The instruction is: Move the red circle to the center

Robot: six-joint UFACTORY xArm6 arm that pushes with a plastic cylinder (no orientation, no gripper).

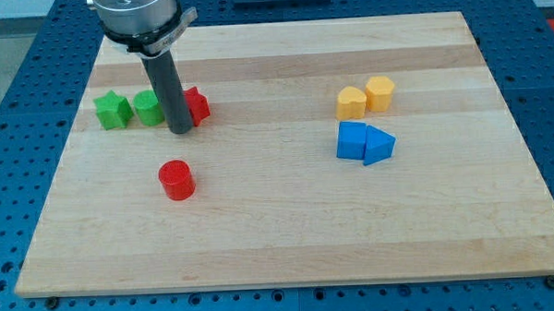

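The red circle [176, 179], a short red cylinder, stands on the wooden board [289, 229] in the view's lower left part. My tip [181, 130] is above it in the view, a short way off, not touching it. The rod stands right in front of another red block [197, 105], whose shape is partly hidden, and next to a green block [147, 107].
A green star block [112, 110] lies left of the green block. Two yellow blocks [352, 102] [380, 93] lie at the right. A blue cube [352, 140] and a blue wedge [379, 145] lie just below them.
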